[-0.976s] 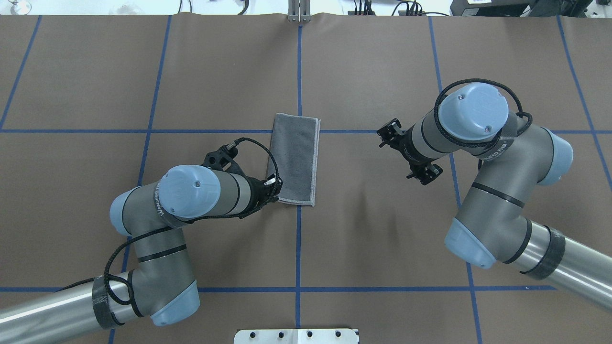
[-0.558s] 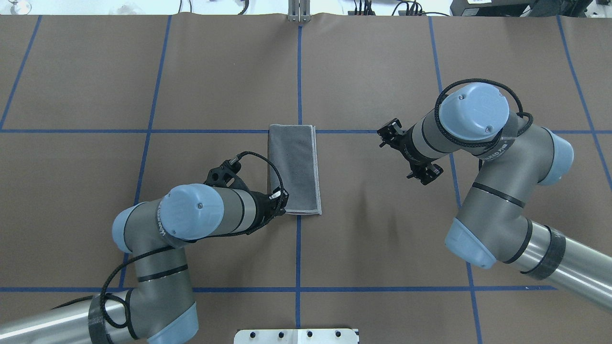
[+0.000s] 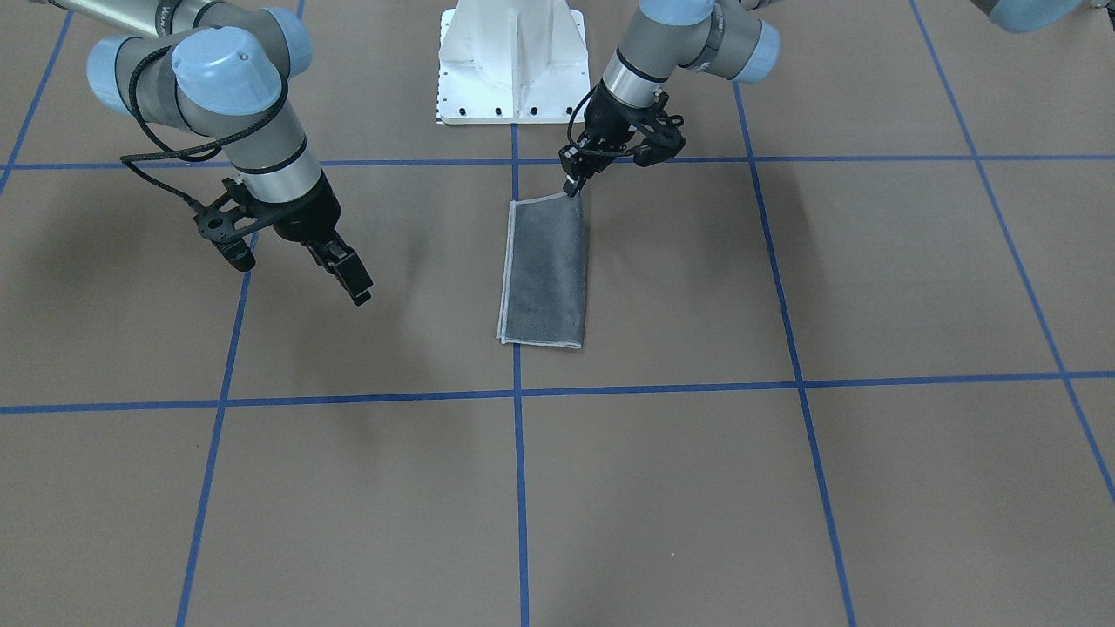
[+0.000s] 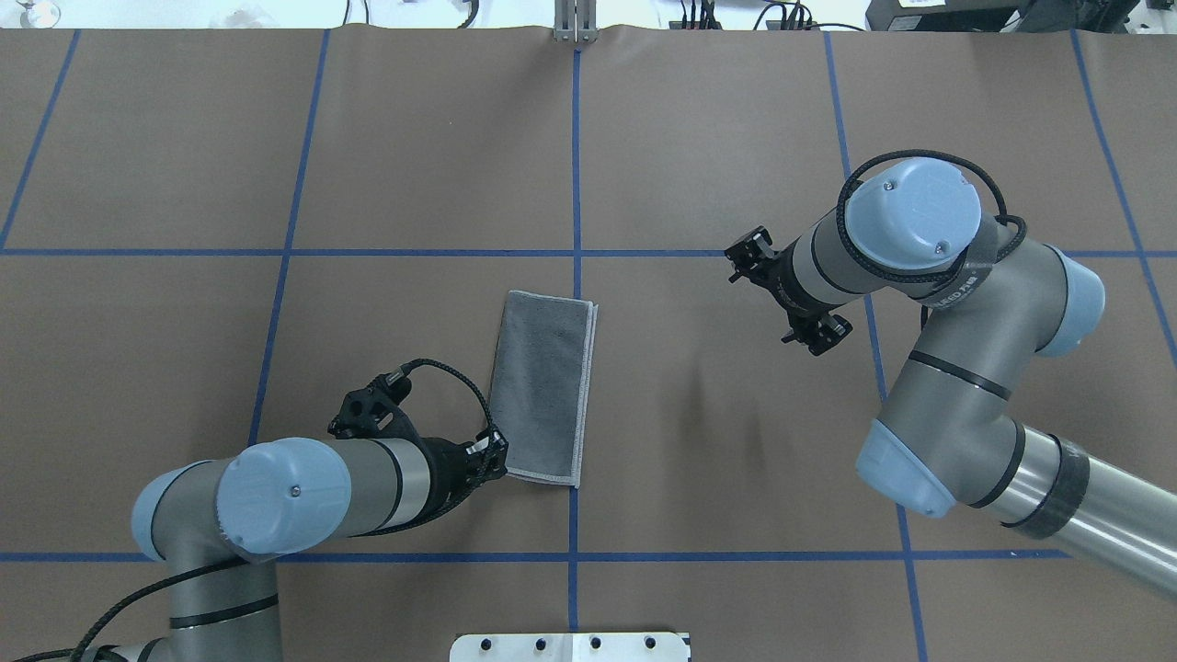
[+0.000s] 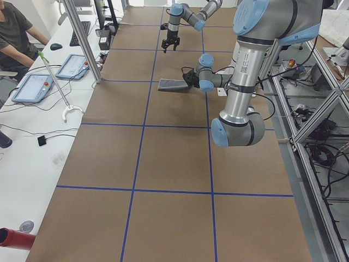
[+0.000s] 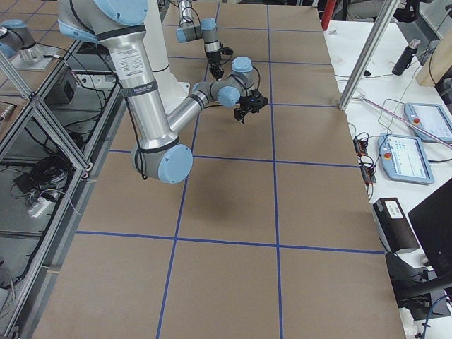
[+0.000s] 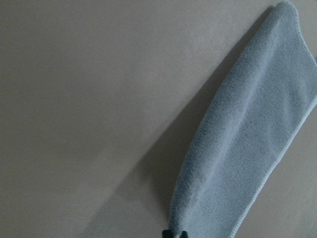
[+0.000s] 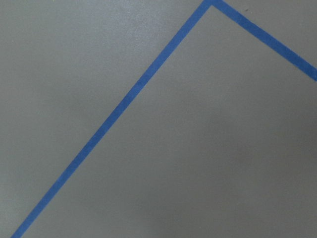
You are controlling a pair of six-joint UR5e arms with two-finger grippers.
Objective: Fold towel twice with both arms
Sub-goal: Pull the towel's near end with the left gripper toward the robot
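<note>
The towel [image 4: 542, 386] lies on the table as a long narrow strip, dark grey face up, its light stitched border along the right edge. It also shows in the front view [image 3: 544, 270] and the left wrist view [image 7: 247, 139]. My left gripper [image 4: 501, 464] is shut on the towel's near left corner, also seen from the front [image 3: 572, 187]; its tips show at the bottom of the left wrist view [image 7: 173, 233]. My right gripper [image 3: 359, 292] hangs above bare table, far right of the towel, open and empty. Its wrist view shows only table and blue tape.
Blue tape lines [image 4: 575, 138] divide the brown table into squares. The white pedestal base [image 3: 510, 61] stands at the robot's edge, close behind the left gripper. A desk with tablets [image 5: 38, 82] and a seated person runs along the far side.
My left gripper has pulled the towel toward the robot and slightly to the left, dragging the strip along the table. The right arm has not moved.
</note>
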